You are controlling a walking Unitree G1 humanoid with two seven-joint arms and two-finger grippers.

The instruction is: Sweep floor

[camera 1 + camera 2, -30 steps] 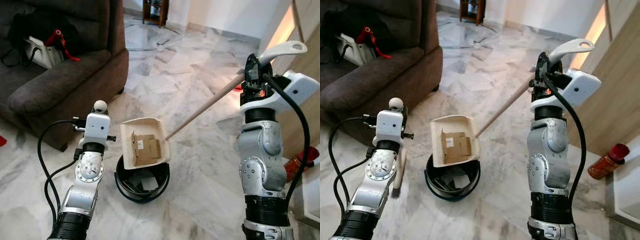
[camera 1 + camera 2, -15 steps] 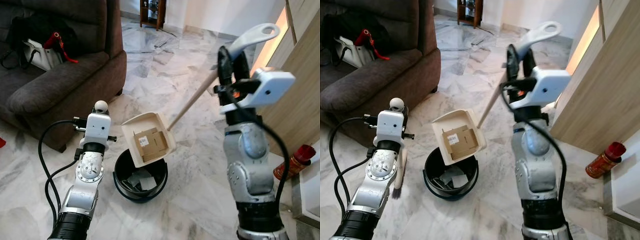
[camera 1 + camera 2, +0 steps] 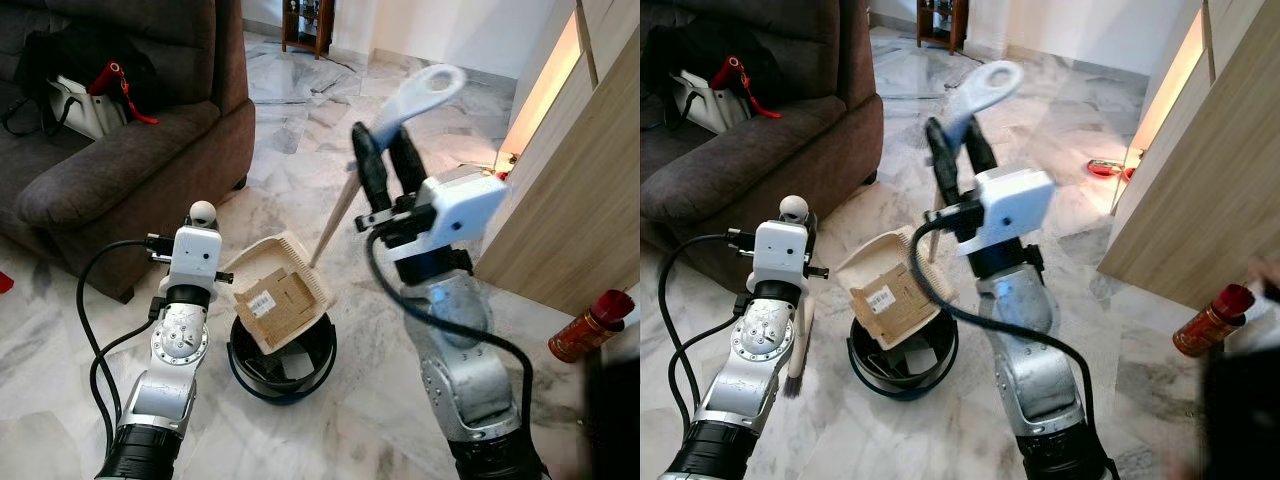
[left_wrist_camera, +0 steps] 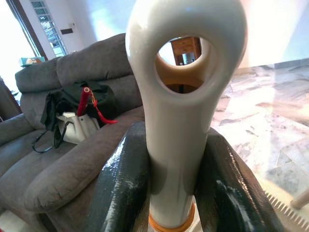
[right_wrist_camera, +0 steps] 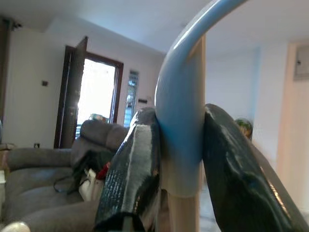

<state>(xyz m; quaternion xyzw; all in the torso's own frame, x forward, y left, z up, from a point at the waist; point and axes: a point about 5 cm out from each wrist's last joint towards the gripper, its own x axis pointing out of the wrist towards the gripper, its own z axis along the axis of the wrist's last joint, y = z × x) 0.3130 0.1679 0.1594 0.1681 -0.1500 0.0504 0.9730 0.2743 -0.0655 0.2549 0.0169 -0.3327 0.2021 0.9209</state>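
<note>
1. Nearest the camera, the two silver arms rise from the lower edge of the head views, the left one trailing a looped black cable.
2. Just beyond them, a black bucket (image 3: 281,362) sits on the marble floor (image 3: 330,140) between the arms, with scraps of paper lying in its bottom.
3. Over the bucket's rim hangs the cream dustpan (image 3: 277,300), tipped steeply toward the bucket's mouth, with a flattened cardboard box (image 3: 272,304) bearing a white label still lying against its inside face.
4. From the dustpan's back a pale wooden pole slants up to a white looped grip (image 3: 418,97); the right gripper (image 3: 384,172) is clamped on it just below the loop, one black finger pressed on either side, as the right wrist view confirms.
5. On the left, the left gripper (image 4: 176,188) is closed around the white looped handle of a brush (image 3: 797,352), whose dark bristles rest on the floor beside the left forearm.
6. Farther off to the left stands a dark brown sofa (image 3: 130,160), with a white bag (image 3: 85,105) carrying a red strap on its seat.
7. To the right, a red bottle (image 3: 585,325) stands on the floor near a light wooden cabinet (image 3: 590,190).
8. Farthest back, a small wooden stand (image 3: 310,22) sits by the white wall.
</note>
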